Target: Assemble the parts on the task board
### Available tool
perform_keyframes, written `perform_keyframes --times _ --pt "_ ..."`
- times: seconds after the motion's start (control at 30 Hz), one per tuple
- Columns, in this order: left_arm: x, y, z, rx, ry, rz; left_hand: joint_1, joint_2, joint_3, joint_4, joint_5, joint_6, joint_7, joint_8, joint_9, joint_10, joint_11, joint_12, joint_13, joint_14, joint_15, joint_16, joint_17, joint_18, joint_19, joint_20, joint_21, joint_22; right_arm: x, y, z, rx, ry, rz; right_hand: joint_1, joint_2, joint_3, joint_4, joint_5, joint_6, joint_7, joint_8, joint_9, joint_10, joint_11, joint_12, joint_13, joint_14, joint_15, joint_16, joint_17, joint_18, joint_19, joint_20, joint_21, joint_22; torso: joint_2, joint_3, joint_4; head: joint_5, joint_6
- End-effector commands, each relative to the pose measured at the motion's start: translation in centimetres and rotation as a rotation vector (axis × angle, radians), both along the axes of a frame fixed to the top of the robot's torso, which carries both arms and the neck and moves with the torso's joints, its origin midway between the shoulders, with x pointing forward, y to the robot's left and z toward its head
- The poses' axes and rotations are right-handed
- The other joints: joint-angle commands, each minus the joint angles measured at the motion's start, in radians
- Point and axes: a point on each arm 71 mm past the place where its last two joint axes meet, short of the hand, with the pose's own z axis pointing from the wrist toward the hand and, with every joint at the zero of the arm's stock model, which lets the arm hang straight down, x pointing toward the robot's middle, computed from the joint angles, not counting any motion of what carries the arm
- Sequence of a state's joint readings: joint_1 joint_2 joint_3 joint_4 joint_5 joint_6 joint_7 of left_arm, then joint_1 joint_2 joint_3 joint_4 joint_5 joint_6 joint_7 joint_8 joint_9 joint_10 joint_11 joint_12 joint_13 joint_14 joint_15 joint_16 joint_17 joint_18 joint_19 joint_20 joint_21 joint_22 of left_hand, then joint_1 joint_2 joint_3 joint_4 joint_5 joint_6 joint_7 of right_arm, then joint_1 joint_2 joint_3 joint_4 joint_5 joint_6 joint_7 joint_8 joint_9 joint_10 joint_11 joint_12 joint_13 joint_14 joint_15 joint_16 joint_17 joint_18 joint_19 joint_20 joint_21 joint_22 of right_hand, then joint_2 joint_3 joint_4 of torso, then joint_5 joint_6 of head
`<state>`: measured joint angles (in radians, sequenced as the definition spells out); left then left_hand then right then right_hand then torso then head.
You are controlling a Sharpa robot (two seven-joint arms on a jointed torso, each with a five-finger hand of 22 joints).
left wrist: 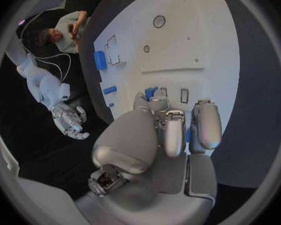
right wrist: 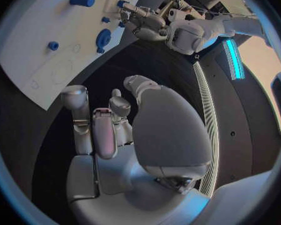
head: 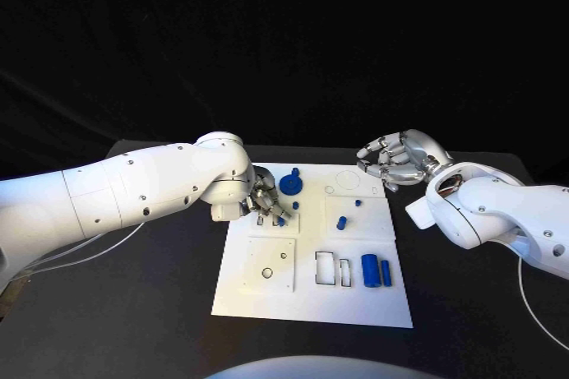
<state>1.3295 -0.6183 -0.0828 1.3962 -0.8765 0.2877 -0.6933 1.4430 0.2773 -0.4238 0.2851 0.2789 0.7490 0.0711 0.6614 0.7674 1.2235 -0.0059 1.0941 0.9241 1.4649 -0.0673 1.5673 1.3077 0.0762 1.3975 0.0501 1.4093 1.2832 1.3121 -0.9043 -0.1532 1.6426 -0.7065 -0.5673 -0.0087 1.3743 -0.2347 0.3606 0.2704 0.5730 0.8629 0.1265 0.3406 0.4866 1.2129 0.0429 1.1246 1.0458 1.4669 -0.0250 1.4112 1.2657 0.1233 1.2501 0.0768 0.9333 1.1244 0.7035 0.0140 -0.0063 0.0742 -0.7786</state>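
Head view: we look down on the task board point(head: 311, 297) (whole).
Wrist views: close behind each hand; we share the board.

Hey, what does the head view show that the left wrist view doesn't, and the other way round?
Head view alone: the round blue part lying on the board beside the left hand. Left wrist view alone: that hand's fingers from behind. Both: a small blue piece at their tips (I cannot tell whether it is held), the task board, the thick blue cylinder, and the right hand, holding nothing.
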Motion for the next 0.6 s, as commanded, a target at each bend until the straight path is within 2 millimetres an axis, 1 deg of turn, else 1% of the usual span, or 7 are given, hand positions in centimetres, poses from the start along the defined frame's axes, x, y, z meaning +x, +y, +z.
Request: perform_keyframes --times 0.03,0.2,0.37,0.47,0.53,0.6 --pt "-0.05 -0.27 0.03 0.005 0.005 -0.013 0.034 0.004 0.019 -0.001 -0.002 -0.003 -0.009 -0.008 -0.001 -0.007 -0.005 0.007 0.002 0.106 0.001 0.004 0.263 -0.014 0.004 -0.004 0.007 0.003 -0.03 0.14 -0.08 -0.019 0.003 0.015 -0.004 -0.004 0.007 0.0 0.004 -0.006 -0.002 0.004 0.001 0.006 -0.003 -0.003 -0.001 0.016 -0.005 -0.005 -0.001 0.017 0.003 0.001 -0.003 -0.001 0.001 0.0005 -0.0005 0.0 0.0" --pt "-0.04 -0.31 0.03 0.001 0.005 -0.011 0.081 0.005 0.053 0.001 -0.002 -0.002 -0.013 -0.01 -0.001 -0.009 -0.009 0.01 0.003 0.106 -0.003 0.004 0.263 -0.015 0.004 -0.007 0.009 0.009 -0.03 0.13 -0.14 -0.029 0.008 0.014 -0.006 -0.005 0.012 -0.001 0.006 -0.006 -0.002 0.008 0.003 0.018 -0.004 0.01 0.013 0.021 -0.006 0.003 0.014 0.015 0.009 0.0 0.006 0.006 0.0 0.0005 0.0006 -0.001 -0.001" --pt "-0.08 -0.31 0.03 -0.001 0.007 -0.012 0.105 0.0 0.074 0.002 0.011 0.006 -0.017 -0.004 0.003 -0.008 -0.013 0.012 0.004 0.106 -0.005 0.004 0.263 -0.015 0.005 -0.009 0.01 0.013 -0.01 0.04 -0.2 -0.044 0.011 0.006 -0.011 -0.008 0.02 -0.003 0.013 -0.008 -0.003 0.014 0.007 0.024 -0.005 0.017 0.016 0.023 -0.007 0.003 0.015 0.015 0.012 0.0 0.006 0.007 -0.001 0.0004 0.0002 -0.001 0.0" --pt "-0.11 -0.31 0.03 -0.004 0.008 -0.011 0.132 -0.003 0.102 0.002 0.01 0.007 -0.022 0.002 0.01 -0.007 -0.017 0.013 0.005 0.106 -0.009 0.004 0.263 -0.015 0.005 -0.013 0.01 0.016 0.0 -0.01 -0.24 -0.048 0.014 0.002 -0.011 -0.008 0.02 -0.003 0.013 -0.008 -0.003 0.014 0.007 0.024 -0.005 0.017 0.016 0.023 -0.007 0.003 0.015 0.015 0.012 0.0 0.006 0.007 -0.001 0.0005 0.0 -0.001 0.001" --pt "-0.13 -0.31 0.03 -0.006 0.008 -0.01 0.149 -0.008 0.123 0.003 0.01 0.005 -0.024 0.004 0.013 -0.008 -0.019 0.013 0.005 0.106 -0.011 0.004 0.263 -0.016 0.004 -0.015 0.01 0.017 0.0 -0.03 -0.26 -0.049 0.015 0.0 -0.011 -0.009 0.022 -0.004 0.014 -0.008 -0.004 0.015 0.008 0.024 -0.005 0.017 0.016 0.022 -0.007 0.002 0.013 0.015 0.012 0.0 0.005 0.005 0.0 0.0005 -0.0002 -0.002 0.001" --pt "-0.17 -0.3 0.04 -0.01 0.009 -0.009 0.174 -0.02 0.156 0.004 0.017 0.001 -0.026 0.005 0.018 -0.008 -0.021 0.012 0.004 0.106 -0.014 0.004 0.263 -0.016 0.005 -0.018 0.01 0.02 0.0 -0.05 -0.27 -0.051 0.017 0.0 -0.011 -0.009 0.022 -0.004 0.014 -0.008 -0.004 0.015 0.008 0.024 -0.005 0.017 0.016 0.022 -0.007 0.002 0.013 0.015 0.012 0.0 0.005 0.005 0.0 0.0007 -0.0003 -0.001 0.002"
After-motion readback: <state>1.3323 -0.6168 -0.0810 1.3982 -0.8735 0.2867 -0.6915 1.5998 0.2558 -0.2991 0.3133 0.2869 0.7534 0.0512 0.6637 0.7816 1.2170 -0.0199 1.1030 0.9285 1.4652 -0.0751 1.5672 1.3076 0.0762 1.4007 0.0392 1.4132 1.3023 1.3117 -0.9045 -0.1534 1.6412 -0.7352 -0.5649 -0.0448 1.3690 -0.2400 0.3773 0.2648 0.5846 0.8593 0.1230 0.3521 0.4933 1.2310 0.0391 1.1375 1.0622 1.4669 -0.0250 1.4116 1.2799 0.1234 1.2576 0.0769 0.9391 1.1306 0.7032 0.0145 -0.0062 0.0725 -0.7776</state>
